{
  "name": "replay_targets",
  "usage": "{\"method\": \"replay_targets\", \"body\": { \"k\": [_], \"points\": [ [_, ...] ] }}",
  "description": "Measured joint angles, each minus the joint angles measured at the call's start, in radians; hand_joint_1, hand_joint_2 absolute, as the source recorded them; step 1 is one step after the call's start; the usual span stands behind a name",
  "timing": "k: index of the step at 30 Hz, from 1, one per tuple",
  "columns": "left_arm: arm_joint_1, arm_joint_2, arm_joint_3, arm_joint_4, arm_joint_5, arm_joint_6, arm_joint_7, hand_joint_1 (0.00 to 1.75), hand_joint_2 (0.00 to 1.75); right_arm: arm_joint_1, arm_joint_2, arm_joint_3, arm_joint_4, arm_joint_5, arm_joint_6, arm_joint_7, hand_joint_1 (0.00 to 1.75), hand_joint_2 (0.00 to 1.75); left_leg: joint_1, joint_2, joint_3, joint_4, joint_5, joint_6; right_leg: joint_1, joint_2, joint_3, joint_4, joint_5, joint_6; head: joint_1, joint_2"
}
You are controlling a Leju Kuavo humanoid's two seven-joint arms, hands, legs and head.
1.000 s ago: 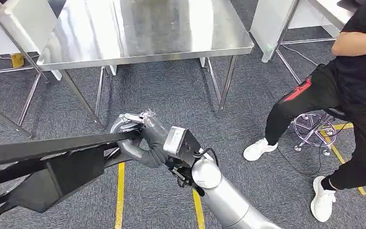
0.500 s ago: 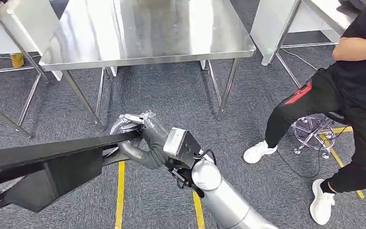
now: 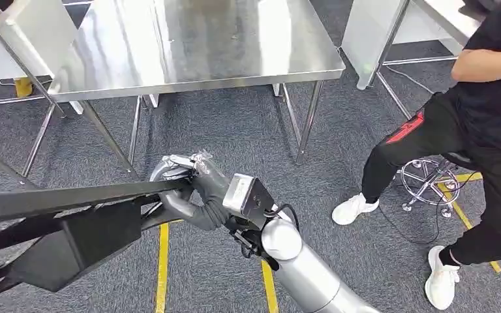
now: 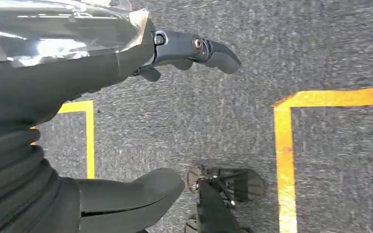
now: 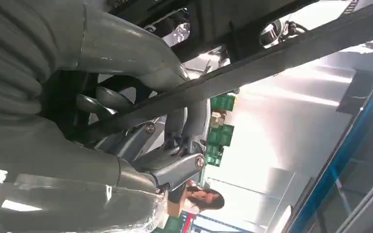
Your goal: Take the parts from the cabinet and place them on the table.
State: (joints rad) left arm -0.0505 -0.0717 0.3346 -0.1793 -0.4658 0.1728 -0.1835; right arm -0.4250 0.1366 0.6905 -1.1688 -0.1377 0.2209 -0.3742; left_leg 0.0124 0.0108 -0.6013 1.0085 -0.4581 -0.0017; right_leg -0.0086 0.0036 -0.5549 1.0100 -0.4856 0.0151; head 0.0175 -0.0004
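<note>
Grey carpet point(image 3: 235, 130), yellow floor lines point(image 3: 163, 261).

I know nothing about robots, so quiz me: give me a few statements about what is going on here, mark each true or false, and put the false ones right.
1. The robot's right hand holds a silvery part wrapped in clear plastic. True.
2. The part already lies on the steel table. False: it is in the hand, above the grey carpet, short of the table.
3. A person in black clothes and white shoes sits at the right. True.
4. The left hand grips a yellow box. False: it holds nothing, its fingers apart above the carpet.
5. The floor has red lines. False: the lines are yellow.
</note>
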Motion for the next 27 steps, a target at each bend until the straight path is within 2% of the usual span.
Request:
{"method": "replay_targets", "body": {
  "k": [2,3,4,5,6,9,10,11,12,13,14,15,16,17,18,19,20,21,22,23,24,25,26,27],
  "points": [
    [-0.001,-0.001,0.0,0.0,0.0,0.0,0.0,0.0,1.75,-0.001,0.001,0.0,0.0,0.005,0.0,0.0,1.75,1.75,-0.006,-0.004,-0.003,-0.002,-0.007,0.014,-0.004,-0.001,0.007,-0.007,-0.002,0.012,0.0,0.0],
    [0.001,-0.001,0.0,0.0,0.0,0.001,0.0,0.0,1.75,0.001,0.0,0.0,0.0,0.006,-0.001,0.0,1.75,1.75,-0.005,-0.008,0.0,-0.007,-0.012,0.023,-0.004,-0.002,0.008,0.013,0.009,0.023,0.0,0.0],
    [0.002,-0.001,0.001,0.0,0.0,0.001,0.0,0.0,1.75,-0.001,0.0,-0.001,0.0,0.006,-0.001,0.0,1.75,1.75,-0.003,-0.014,0.021,-0.008,-0.018,0.033,-0.005,-0.004,0.013,0.013,0.005,0.027,0.001,0.0],
    [0.005,-0.001,0.001,0.0,0.0,0.002,0.0,0.0,1.75,-0.002,0.0,-0.002,0.0,0.008,-0.002,0.0,1.75,1.75,-0.002,-0.015,0.034,-0.013,-0.02,0.04,-0.007,-0.004,-0.004,0.033,-0.005,0.029,0.002,0.0],
    [0.004,0.0,0.002,0.0,0.0,0.003,-0.001,0.0,1.75,-0.004,0.0,-0.002,0.0,0.009,-0.002,-0.001,1.75,1.75,-0.002,-0.014,0.045,-0.013,-0.025,0.047,-0.007,-0.004,-0.031,0.084,-0.02,0.027,0.003,0.0],
    [0.005,-0.001,0.008,0.0,0.0,0.008,-0.004,0.0,1.75,-0.001,-0.004,-0.002,0.002,0.011,-0.002,-0.001,1.75,1.75,-0.005,-0.018,0.07,-0.013,-0.044,0.052,-0.005,-0.003,-0.179,0.298,-0.077,0.024,0.005,0.0],
    [0.007,-0.001,0.009,0.0,0.0,0.01,-0.005,0.0,1.75,0.002,-0.005,-0.001,0.003,0.011,-0.002,-0.001,1.75,1.75,-0.006,-0.021,0.08,-0.013,-0.054,0.051,-0.004,-0.003,-0.211,0.32,-0.09,0.024,0.004,0.0],
    [0.009,-0.002,0.01,0.0,0.0,0.01,-0.005,0.0,1.75,0.003,-0.006,-0.001,0.003,0.011,-0.002,0.0,1.75,1.75,-0.006,-0.024,0.093,-0.012,-0.064,0.05,-0.004,-0.003,-0.223,0.303,-0.09,0.026,0.005,0.0],
    [0.01,-0.002,0.011,0.0,0.0,0.01,-0.006,0.0,1.75,0.003,-0.006,-0.001,0.003,0.011,-0.002,-0.001,1.75,1.75,-0.005,-0.029,0.11,-0.012,-0.078,0.047,-0.004,-0.003,-0.218,0.248,-0.081,0.029,0.004,0.0],
    [0.011,-0.002,0.013,0.0,0.0,0.01,-0.006,0.0,1.75,0.003,-0.007,-0.001,0.003,0.011,-0.002,-0.001,1.75,1.75,-0.005,-0.031,0.129,-0.012,-0.093,0.045,-0.004,-0.003,-0.2,0.171,-0.048,0.034,0.004,0.0],
    [0.012,-0.002,0.014,0.0,0.0,0.01,-0.007,0.0,1.75,0.003,-0.008,-0.001,0.004,0.011,-0.002,-0.001,1.75,1.75,-0.005,-0.032,0.146,-0.013,-0.11,0.042,-0.004,-0.003,-0.183,0.087,0.017,0.043,0.005,0.0],
    [0.014,-0.002,0.014,0.001,0.0,0.01,-0.007,0.0,1.75,0.005,-0.011,0.0,0.009,0.011,-0.002,-0.001,1.75,1.75,-0.006,-0.033,0.148,-0.011,-0.127,0.038,-0.002,-0.004,-0.176,0.027,0.126,0.056,0.006,0.0],
    [0.015,-0.002,0.015,0.001,0.0,0.01,-0.007,0.0,1.75,0.006,-0.013,0.0,0.01,0.011,-0.002,-0.001,1.75,1.75,-0.011,-0.036,0.169,-0.012,-0.142,0.03,0.002,-0.006,-0.17,0.023,0.132,0.034,0.003,0.0],
    [0.014,-0.002,0.015,0.001,0.0,0.012,-0.007,0.0,1.75,0.008,-0.012,0.0,0.009,0.012,-0.002,0.001,1.75,1.75,-0.01,-0.035,0.167,-0.021,-0.153,0.023,0.01,-0.001,-0.151,0.027,0.124,0.015,0.003,0.0],
    [0.013,-0.002,0.015,0.0,0.0,0.012,-0.008,0.0,1.75,0.005,-0.008,-0.002,0.007,0.013,-0.002,0.001,1.75,1.75,-0.008,-0.034,0.191,-0.016,-0.15,0.019,0.005,-0.001,-0.146,0.022,0.116,0.002,0.004,0.0],
    [0.007,-0.003,0.015,0.0,0.0,0.012,-0.008,0.0,1.75,-0.003,-0.003,-0.003,0.006,0.012,-0.002,-0.001,1.75,1.75,-0.008,-0.033,0.172,0.017,-0.122,0.018,0.007,0.0,-0.136,0.022,0.109,-0.009,0.003,0.0],
    [0.001,-0.003,0.015,0.0,0.0,0.013,-0.008,0.0,1.75,-0.006,0.003,-0.003,0.005,0.011,-0.002,-0.002,1.75,1.75,-0.005,-0.029,0.115,0.101,-0.083,0.013,-0.005,0.003,-0.119,0.016,0.101,-0.02,0.004,0.0],
    [-0.001,-0.006,0.015,0.0,0.0,0.012,-0.008,0.0,1.75,-0.006,0.003,-0.005,0.005,0.011,-0.002,-0.003,1.75,1.75,-0.005,-0.024,0.052,0.2,-0.038,0.006,-0.004,0.002,-0.102,0.012,0.086,-0.025,0.003,0.0],
    [0.0,-0.007,0.015,0.0,-0.001,0.012,-0.008,0.0,1.75,-0.006,0.004,-0.005,0.006,0.011,-0.001,-0.002,1.75,1.75,-0.003,-0.019,-0.005,0.271,-0.035,0.0,-0.004,0.002,-0.087,0.011,0.072,-0.03,0.003,0.0],
    [0.003,-0.006,0.015,0.0,-0.001,0.013,-0.007,0.0,1.75,-0.003,0.004,-0.005,0.007,0.012,-0.001,-0.002,1.75,1.75,0.0,-0.017,-0.056,0.312,-0.071,-0.006,-0.004,0.002,-0.068,0.011,0.055,-0.033,0.002,0.0],
    [0.008,-0.006,0.015,0.0,0.0,0.013,-0.007,0.0,1.75,-0.002,0.004,-0.005,0.008,0.012,-0.001,-0.002,1.75,1.75,0.002,-0.016,-0.092,0.324,-0.13,-0.011,-0.004,0.005,-0.049,0.011,0.038,-0.034,0.003,0.0],
    [0.011,-0.005,0.016,0.0,0.0,0.013,-0.007,0.0,1.75,-0.002,0.004,-0.005,0.008,0.012,0.0,-0.002,1.75,1.75,0.004,-0.014,-0.124,0.32,-0.201,-0.015,-0.005,0.008,-0.024,0.011,0.019,-0.035,0.002,0.0],
    [0.011,-0.005,0.016,0.0,0.0,0.013,-0.007,0.0,1.75,-0.001,0.004,-0.005,0.008,0.012,0.0,-0.002,1.75,1.75,0.006,-0.014,-0.143,0.305,-0.248,-0.017,-0.005,0.011,-0.001,0.01,0.002,-0.033,0.002,0.0],
    [0.011,-0.004,0.016,0.0,-0.001,0.013,-0.007,0.0,1.75,-0.001,0.004,-0.005,0.008,0.012,0.0,-0.002,1.75,1.75,0.007,-0.013,-0.152,0.266,-0.263,-0.018,-0.006,0.012,0.026,0.01,-0.018,-0.03,0.002,0.0]
  ]
}}
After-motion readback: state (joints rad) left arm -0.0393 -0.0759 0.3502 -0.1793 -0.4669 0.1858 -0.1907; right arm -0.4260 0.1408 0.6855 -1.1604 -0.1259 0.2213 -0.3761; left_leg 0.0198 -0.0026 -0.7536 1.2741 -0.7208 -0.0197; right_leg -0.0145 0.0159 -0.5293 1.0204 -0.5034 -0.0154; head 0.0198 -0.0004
